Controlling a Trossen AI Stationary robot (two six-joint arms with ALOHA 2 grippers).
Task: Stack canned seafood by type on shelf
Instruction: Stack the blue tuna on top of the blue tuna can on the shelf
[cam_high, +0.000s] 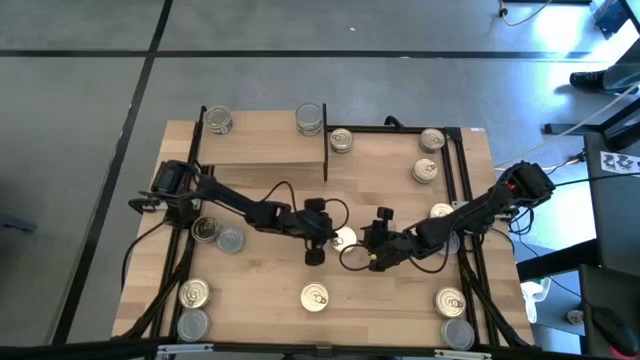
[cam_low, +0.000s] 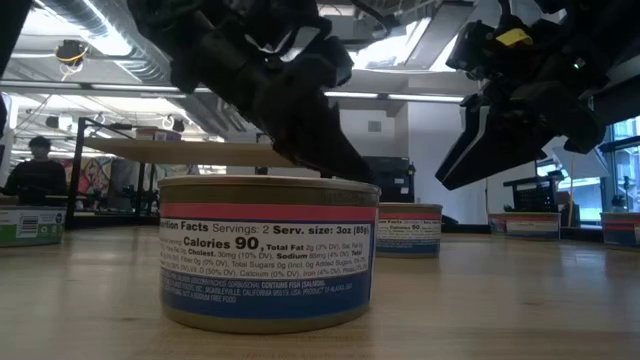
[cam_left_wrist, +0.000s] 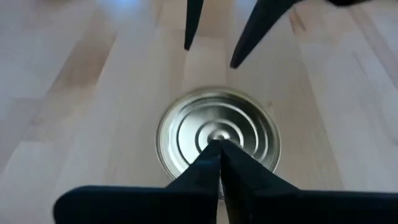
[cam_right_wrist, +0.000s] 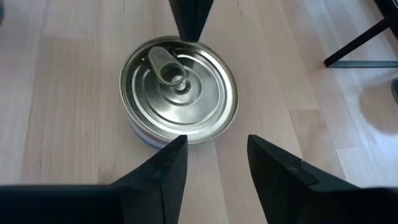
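Note:
A round tin with a silver pull-tab lid (cam_right_wrist: 180, 87) stands on the tabletop near the table's middle (cam_high: 344, 238), between both grippers. My left gripper (cam_left_wrist: 218, 146) is shut. Its tips hang over the tin's lid in the left wrist view and meet the tin's far rim in the right wrist view. My right gripper (cam_right_wrist: 214, 155) is open and sits just short of the tin, with a finger to either side of the near rim. The shelf (cam_high: 265, 145) stands at the far left and carries two tins (cam_high: 218, 121) (cam_high: 311, 119). My left gripper has its shut fingertips (cam_right_wrist: 189, 34) at the tin's rim (cam_right_wrist: 186, 42), on the side away from my right gripper. It comes in slanting down from the table's left. I cannot tell whether the tips touch the tin or hover just above it.
More tins are scattered on the tabletop: beside the shelf (cam_high: 341, 140), along the right side (cam_high: 432, 139) (cam_high: 425, 170), at the left (cam_high: 205, 229) and along the near edge (cam_high: 314, 297) (cam_high: 449, 301). A black frame (cam_high: 462, 180) runs along the right side. Cables loop between the arms.

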